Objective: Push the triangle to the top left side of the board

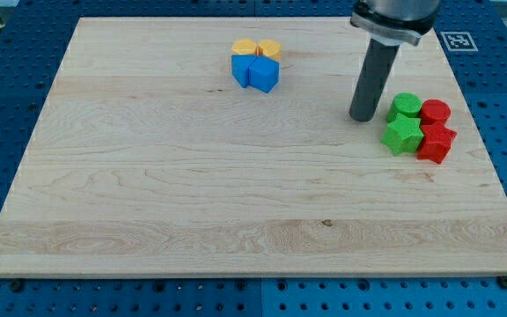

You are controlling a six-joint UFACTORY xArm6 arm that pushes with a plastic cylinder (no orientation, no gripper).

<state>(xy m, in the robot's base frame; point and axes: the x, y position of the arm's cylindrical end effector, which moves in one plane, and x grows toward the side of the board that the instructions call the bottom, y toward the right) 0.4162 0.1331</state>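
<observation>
Two blue blocks sit together near the top middle of the board. The left one looks like a triangle, the right one like a cube. Two orange blocks, one on the left and one on the right, touch them from above. My tip rests on the board well to the right of this group, just left of the green blocks and apart from the blue ones.
At the right side a tight cluster holds a round green block, a star-like green block, a round red block and an angular red block. The wooden board lies on a blue perforated table.
</observation>
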